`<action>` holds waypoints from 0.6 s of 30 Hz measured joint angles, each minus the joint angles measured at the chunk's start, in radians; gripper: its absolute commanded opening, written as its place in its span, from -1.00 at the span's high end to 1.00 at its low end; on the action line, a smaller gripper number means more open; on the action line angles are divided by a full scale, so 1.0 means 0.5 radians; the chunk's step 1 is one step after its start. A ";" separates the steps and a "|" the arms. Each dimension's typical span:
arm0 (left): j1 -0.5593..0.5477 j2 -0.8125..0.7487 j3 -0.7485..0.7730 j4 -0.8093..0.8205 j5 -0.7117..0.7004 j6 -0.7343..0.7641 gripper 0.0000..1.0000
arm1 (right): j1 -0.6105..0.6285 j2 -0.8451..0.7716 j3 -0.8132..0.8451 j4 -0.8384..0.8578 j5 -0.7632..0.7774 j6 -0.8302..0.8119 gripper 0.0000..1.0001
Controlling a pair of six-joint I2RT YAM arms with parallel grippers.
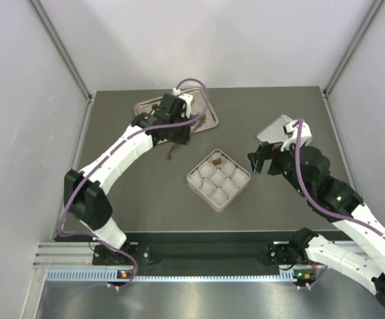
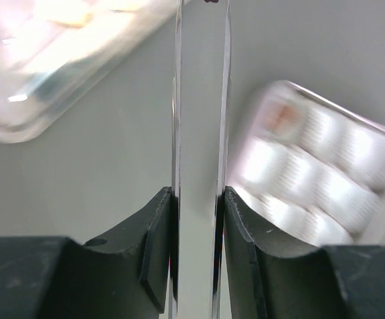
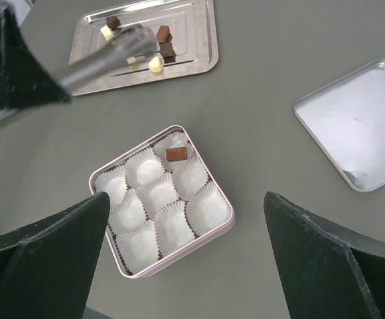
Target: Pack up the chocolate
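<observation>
Several chocolate pieces, dark brown and cream, lie on the silver tray at the back of the table. One brown piece sits in a corner cup of the pink box; the other paper cups hold nothing. My left gripper hangs at the tray's near edge, shut on thin metal tweezers that point down toward the table. A small dark bit shows at their tips; I cannot tell what it is. My right gripper stands open above the box's right side.
A silver lid lies right of the box, partly under my right arm. The box sits mid-table and the tray behind it. In the left wrist view, box and tray are blurred.
</observation>
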 measured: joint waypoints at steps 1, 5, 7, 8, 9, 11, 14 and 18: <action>-0.051 -0.044 -0.024 0.004 0.021 -0.002 0.38 | 0.000 -0.003 0.000 -0.002 0.002 0.001 -1.00; -0.303 -0.224 -0.198 0.027 0.124 -0.029 0.37 | 0.000 -0.027 0.001 -0.011 0.014 0.004 -0.99; -0.366 -0.255 -0.269 0.032 0.153 -0.060 0.36 | 0.000 -0.042 0.001 -0.012 0.015 0.005 -0.99; -0.391 -0.257 -0.303 0.037 0.159 -0.077 0.36 | 0.000 -0.048 0.001 -0.012 0.016 0.005 -1.00; -0.413 -0.256 -0.339 0.048 0.159 -0.096 0.36 | 0.000 -0.053 0.001 -0.012 0.018 0.005 -0.99; -0.458 -0.243 -0.396 0.052 0.153 -0.122 0.35 | 0.000 -0.061 0.001 -0.013 0.022 0.005 -1.00; -0.526 -0.211 -0.428 0.056 0.134 -0.153 0.35 | 0.000 -0.065 0.001 -0.014 0.023 0.011 -0.99; -0.613 -0.161 -0.434 0.089 0.124 -0.165 0.34 | 0.000 -0.073 0.001 -0.027 0.024 0.019 -0.99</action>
